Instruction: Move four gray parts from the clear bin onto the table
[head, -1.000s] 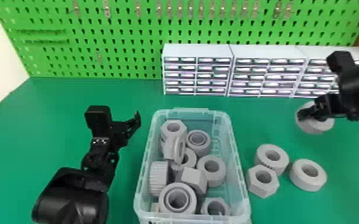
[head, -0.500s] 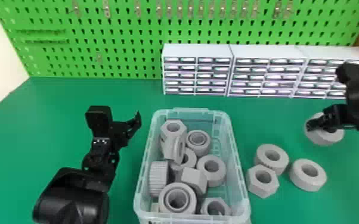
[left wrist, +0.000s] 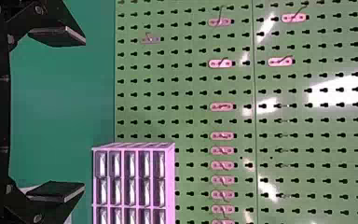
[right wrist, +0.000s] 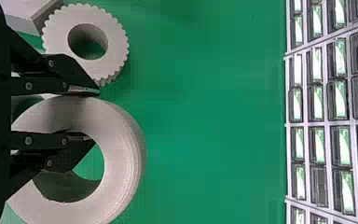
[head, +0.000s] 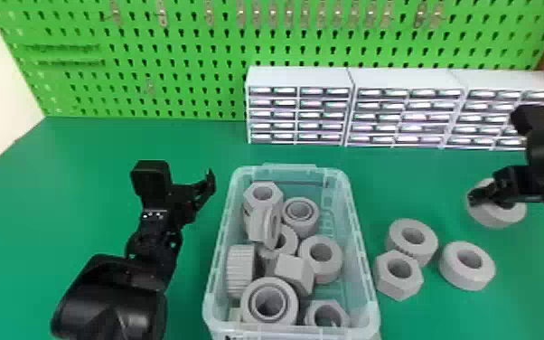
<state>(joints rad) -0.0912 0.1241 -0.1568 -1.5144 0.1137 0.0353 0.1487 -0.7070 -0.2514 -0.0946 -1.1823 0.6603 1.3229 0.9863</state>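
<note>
Right claw (head: 488, 199), right of frame, pinches a ring's (head: 499, 219) wall; left claw (head: 181, 180), left of centre, is spread. Lower centre, the bin (head: 360, 235) holds gray parts (head: 330, 271); three nuts (head: 465, 279) sit lower right.

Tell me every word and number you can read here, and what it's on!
None that I can read.
Bin: tiny dark marks low on its front, too small to read.
Drawers: pale strips, no letters I can make out.
Gray parts: no writing I can see.
</note>
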